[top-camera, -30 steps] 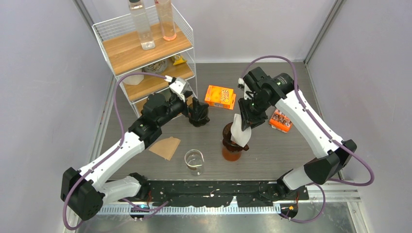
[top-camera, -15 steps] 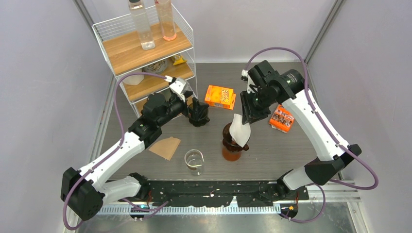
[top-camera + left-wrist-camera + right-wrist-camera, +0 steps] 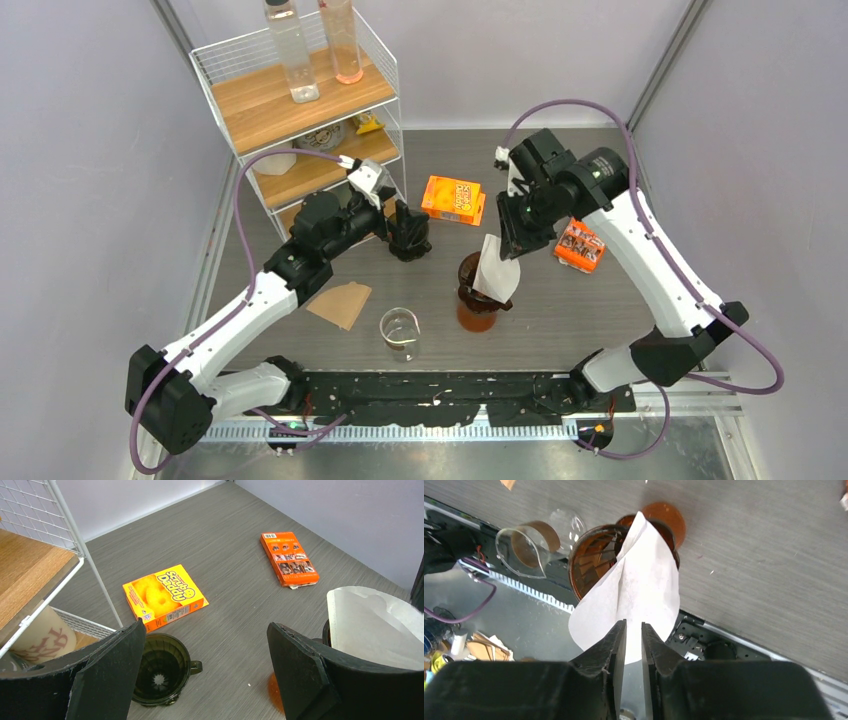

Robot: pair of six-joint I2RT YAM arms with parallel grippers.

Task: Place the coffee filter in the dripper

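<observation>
My right gripper (image 3: 508,243) hangs over the amber dripper (image 3: 478,280), which sits on a carafe at mid-table. The white coffee filter (image 3: 496,266) stands tilted with its tip in that dripper (image 3: 596,550). In the right wrist view the filter's (image 3: 639,590) upper edge lies between my fingertips (image 3: 633,630), whose jaws stand a narrow gap apart and do not pinch it. My left gripper (image 3: 395,215) is wide open and empty over a dark dripper (image 3: 161,669) beside the shelf.
A wire shelf (image 3: 300,110) with bottles stands at the back left. An orange sponge box (image 3: 453,199) and an orange packet (image 3: 579,248) lie behind the carafe. A glass beaker (image 3: 400,332) and a brown paper filter (image 3: 341,303) lie at the near left.
My right wrist has risen. The white filter has stayed almost where it was in the amber dripper. The left arm has not moved.
</observation>
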